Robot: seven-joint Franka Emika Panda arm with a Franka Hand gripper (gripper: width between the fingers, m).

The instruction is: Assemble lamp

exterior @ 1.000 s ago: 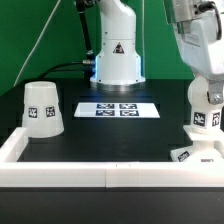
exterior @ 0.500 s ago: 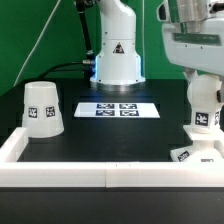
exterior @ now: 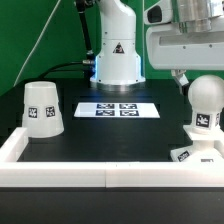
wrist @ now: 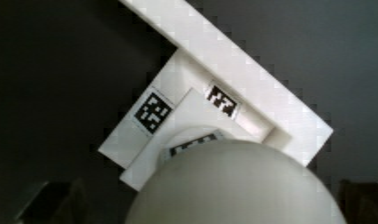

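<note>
Gripper (exterior: 193, 80) hangs just above the bulb at the exterior view's right. In the wrist view its dark fingers (wrist: 58, 200) stand wide apart on either side of the bulb's rounded top. They do not seem to touch it, so I judge the jaws spread and empty.

Shade (exterior: 42, 108), the largest part, stands alone on the black table near the white rim (exterior: 60, 170). It is at the exterior view's left, well apart from the other parts. Its narrow end is up, and nothing holds it.

Base (exterior: 190, 154) lies in the corner at the exterior view's right, against the rim, tags showing.

Bulb (exterior: 205, 105) stands upright on the base. Whether it is fully seated cannot be told.

As I judge it, the first joint looks made or nearly so. What is left is gripping the bulb again to screw it tight, then fetching the shade across the table and setting it down over the bulb.
</note>
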